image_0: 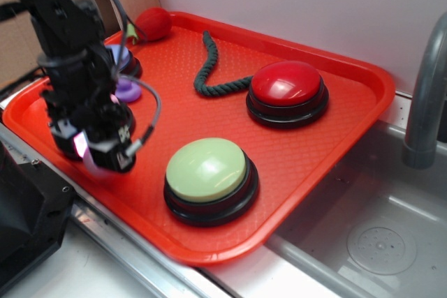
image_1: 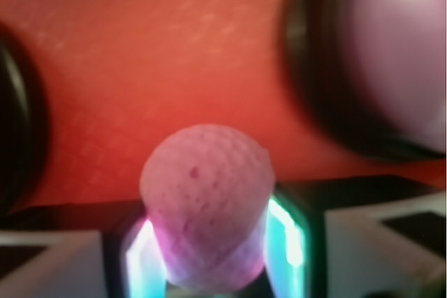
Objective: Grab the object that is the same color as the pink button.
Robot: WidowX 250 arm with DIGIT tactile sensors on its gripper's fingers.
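Note:
The small pink dimpled ball (image_1: 207,200) sits between my two lit fingers (image_1: 286,236) in the wrist view. My gripper (image_1: 215,246) is closing on it, over the red tray floor. In the exterior view the gripper (image_0: 94,155) hangs over the tray's front left part, with a bit of the pink ball (image_0: 92,165) showing at its tip. The pink button (image_1: 399,54), a pale pink dome on a black base, lies just ahead to the right in the wrist view. In the exterior view the arm hides it.
On the orange-red tray (image_0: 349,123) stand a green button (image_0: 207,172) and a red button (image_0: 286,88). A dark green rope (image_0: 209,68), a red plush strawberry (image_0: 154,24), a purple duck (image_0: 129,90) and a lavender-blue button (image_0: 124,55) lie behind. A sink (image_0: 377,235) is to the right.

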